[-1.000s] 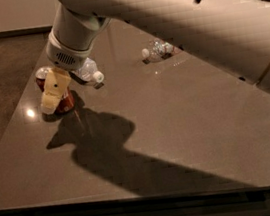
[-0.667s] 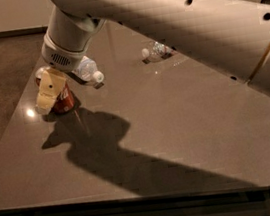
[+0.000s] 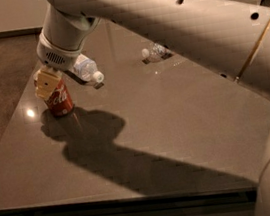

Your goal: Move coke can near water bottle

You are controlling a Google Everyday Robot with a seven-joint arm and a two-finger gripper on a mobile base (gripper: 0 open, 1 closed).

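Small red aluminium coke can with white script (image 3: 61,99) stands at the far-left part of the dark grey glossy tabletop (image 3: 177,119), roughly upright, maybe leaning a touch. The beige two-finger gripper (image 3: 47,84) sits right on the can's upper part, reaching down from the thick cream-white robot arm (image 3: 161,10) that crosses the whole top of the view. Placement reads as a pick: the tool is set over the can top so the can can be carried. Whether it is clamped or merely placed around the can cannot be told; the contact is covered by the tool's own body.

Clear crinkled plastic water bottle with a small white cap (image 3: 157,52) lies on its side at the far middle of the table, well apart from the can. So the can is not yet near its goal; the judged path runs to the right along the far edge.

A white-labelled plastic bottle with a white cap (image 3: 85,68) lies just beside the can, partly under the wrist, and could get bumped.

Hidden: the can's silver top, the part of the white-labelled bottle behind the wrist, and the table's right edge behind the arm. The arm's dark shadow (image 3: 105,145) covers the table in front of the can.
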